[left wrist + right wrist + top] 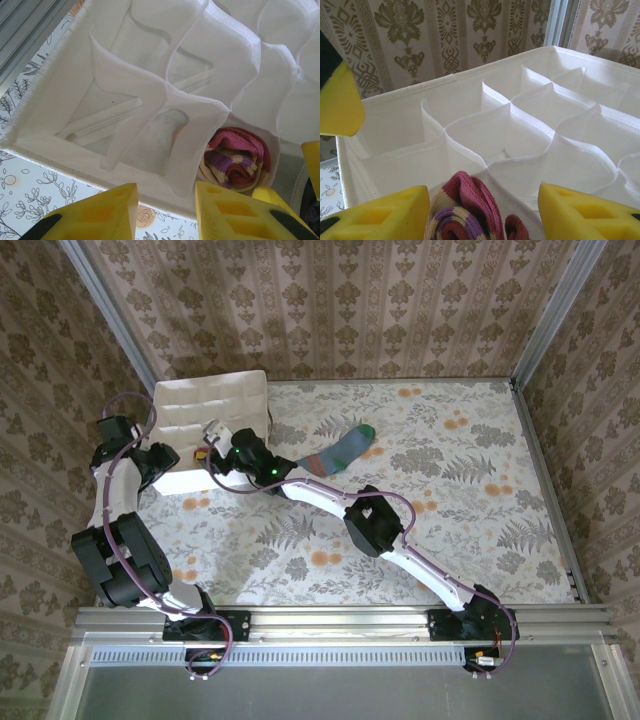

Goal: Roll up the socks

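While patterned walls (340,300) enclose floral table (470,490), grey-blue sock (340,452) lies flat.

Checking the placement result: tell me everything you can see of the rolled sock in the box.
The rolled sock is a soft knit bundle, maroon with cream and purple stripes, wound into a compact roll. It sits in a compartment along the edge of the white fabric box, pressed against the thin partition walls. The right gripper's yellow fingers stand open on either side.
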Tool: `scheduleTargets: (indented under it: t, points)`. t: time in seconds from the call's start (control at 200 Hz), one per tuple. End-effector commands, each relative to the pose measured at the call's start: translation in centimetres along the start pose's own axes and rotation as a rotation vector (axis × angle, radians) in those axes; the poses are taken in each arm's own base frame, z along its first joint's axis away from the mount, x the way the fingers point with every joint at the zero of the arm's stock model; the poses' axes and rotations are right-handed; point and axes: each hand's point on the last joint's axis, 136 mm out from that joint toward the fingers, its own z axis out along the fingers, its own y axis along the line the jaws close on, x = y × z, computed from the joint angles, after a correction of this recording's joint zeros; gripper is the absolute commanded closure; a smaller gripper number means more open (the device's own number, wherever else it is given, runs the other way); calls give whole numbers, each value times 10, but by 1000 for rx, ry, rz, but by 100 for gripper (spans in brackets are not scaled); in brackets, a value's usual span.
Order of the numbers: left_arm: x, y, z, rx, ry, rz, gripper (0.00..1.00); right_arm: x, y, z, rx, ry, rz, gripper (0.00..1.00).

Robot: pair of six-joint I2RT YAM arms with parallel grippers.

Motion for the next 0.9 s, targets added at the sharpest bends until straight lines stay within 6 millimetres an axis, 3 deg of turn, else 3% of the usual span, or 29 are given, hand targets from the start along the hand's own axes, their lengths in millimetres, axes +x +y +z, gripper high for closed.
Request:
scheduleTargets:
  t: [0.0, 0.185, 0.295, 0.455, 0.58, 0.65, 0.79, 0.9]
  points:
    - [-6, -7, -13, 29, -22, 23, 73, -39, -1, -10, 20, -50, 22, 38]
    - [-6, -16, -21, 64, -26, 52, 72, -90, -1, -26, 5, -120, 66, 36]
    - [-7, -29, -28, 113, -27, 89, 68, -124, -12, -41, 18, -138, 117, 36]
    - [-1, -58, -35, 174, -9, 194, 66, -147, -34, -62, 57, -95, 226, 37]
    - [16, -87, -37, 218, 33, 304, 65, -145, -50, -81, 98, 3, 313, 38]
    - [30, -104, -36, 239, 53, 367, 65, -134, -62, -95, 135, 89, 371, 40]
    - [71, -136, -26, 275, 85, 510, 65, -93, -94, -131, 227, 255, 487, 42]
    - [105, -155, -14, 316, 106, 579, 65, -44, -121, -165, 316, 314, 562, 46]
